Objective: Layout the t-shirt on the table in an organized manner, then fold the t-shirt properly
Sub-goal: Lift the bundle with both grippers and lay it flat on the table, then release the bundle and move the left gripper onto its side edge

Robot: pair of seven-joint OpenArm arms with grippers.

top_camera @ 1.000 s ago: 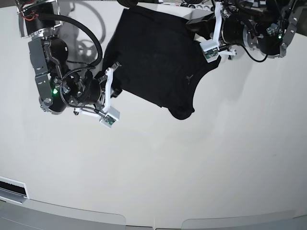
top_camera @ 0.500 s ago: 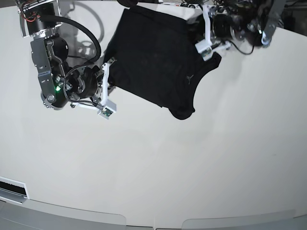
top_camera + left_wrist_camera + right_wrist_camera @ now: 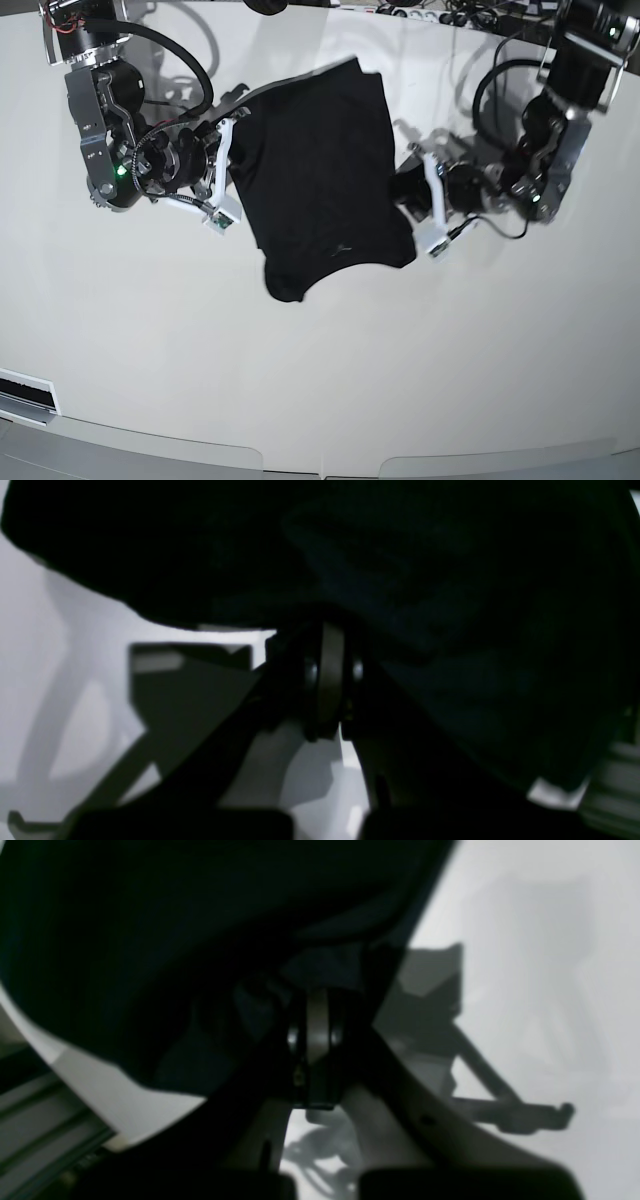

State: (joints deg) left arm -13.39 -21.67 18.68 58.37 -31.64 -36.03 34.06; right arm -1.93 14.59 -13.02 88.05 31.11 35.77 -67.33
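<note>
1. Both your arms have swung since a second ago: the left gripper (image 3: 412,190), which was up at the far edge, has come down toward the middle, and the right gripper (image 3: 228,160) has shifted a little toward the far side.
2. The shirt (image 3: 320,175) has turned with them. It hung wide and slanted toward the left arm before; now it hangs narrower between the two grippers, its low end trailing toward you at the table (image 3: 330,380).
3. Left gripper: jaws pressed together on a pinch of the shirt's edge (the wrist view shows black cloth (image 3: 380,565) bunched right over the closed tips (image 3: 330,680)).
4. Right gripper: likewise clamped tight on the opposite edge, with cloth (image 3: 150,940) gathered at its tips (image 3: 315,1040).
5. What it means: you're in the layout stage, not folding yet. The shirt looks bunched and doubled rather than spread, so I judge it still needs pulling apart and lowering flat.
6. Whether the low end touches the table I can't tell.
</note>
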